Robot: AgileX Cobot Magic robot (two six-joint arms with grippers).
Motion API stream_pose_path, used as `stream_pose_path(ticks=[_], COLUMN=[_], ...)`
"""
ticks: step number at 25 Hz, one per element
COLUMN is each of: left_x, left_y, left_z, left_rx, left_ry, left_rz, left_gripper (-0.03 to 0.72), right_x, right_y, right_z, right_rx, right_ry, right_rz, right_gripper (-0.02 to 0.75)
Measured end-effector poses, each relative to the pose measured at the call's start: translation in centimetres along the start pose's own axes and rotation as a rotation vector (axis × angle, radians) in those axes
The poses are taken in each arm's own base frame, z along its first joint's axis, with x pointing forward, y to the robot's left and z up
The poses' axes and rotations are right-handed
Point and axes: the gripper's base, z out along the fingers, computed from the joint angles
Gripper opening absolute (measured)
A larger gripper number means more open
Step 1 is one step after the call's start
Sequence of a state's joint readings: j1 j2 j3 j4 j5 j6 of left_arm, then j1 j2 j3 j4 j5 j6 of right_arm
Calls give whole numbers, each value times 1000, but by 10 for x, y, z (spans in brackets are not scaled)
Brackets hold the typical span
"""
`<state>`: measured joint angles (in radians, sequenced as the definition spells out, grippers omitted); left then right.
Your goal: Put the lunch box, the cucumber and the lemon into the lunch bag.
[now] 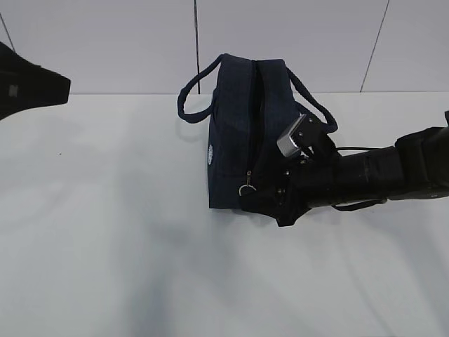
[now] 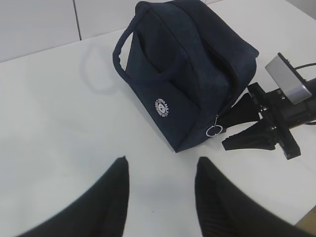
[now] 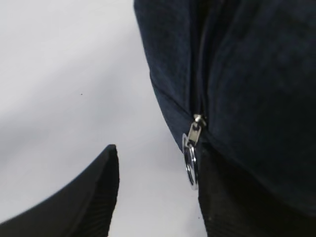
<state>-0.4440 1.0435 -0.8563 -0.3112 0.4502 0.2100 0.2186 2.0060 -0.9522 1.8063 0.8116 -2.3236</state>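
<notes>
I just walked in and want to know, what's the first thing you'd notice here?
The dark navy lunch bag stands out first, upright in the middle of the plain white table with its handles sticking out. Next is the black right tool, reaching in low beside the bag's near end, close to the shiny ring pull of the zipper. The left tool hangs open over the bare table, away from the bag.
</notes>
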Motion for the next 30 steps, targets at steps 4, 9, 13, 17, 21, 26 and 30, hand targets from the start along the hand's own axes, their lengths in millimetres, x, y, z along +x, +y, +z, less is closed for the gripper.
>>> stream_pose_path(ticks=[4,9,13,17,21,26,30], left_x=[0,0,0,0,0,0,-1], left_y=[0,0,0,0,0,0,0], left_z=[0,0,0,0,0,0,0], left_rx=[0,0,0,0,0,-1,-2], left_ry=[0,0,0,0,0,-5,-8], left_rz=[0,0,0,0,0,0,0], left_gripper=[317,317,317,317,312,308,308], right_x=[0,0,0,5,16,17,12], right_y=[0,0,0,0,0,-1,-4], right_z=[0,0,0,3,10,14,15], right_rx=[2,2,2,-8,-51,-72,-67], right_ry=[2,2,2,8,5,-8,-21], right_rz=[7,20,38,65,99,105,90], right_gripper=[390,389,389,389,389,389,361])
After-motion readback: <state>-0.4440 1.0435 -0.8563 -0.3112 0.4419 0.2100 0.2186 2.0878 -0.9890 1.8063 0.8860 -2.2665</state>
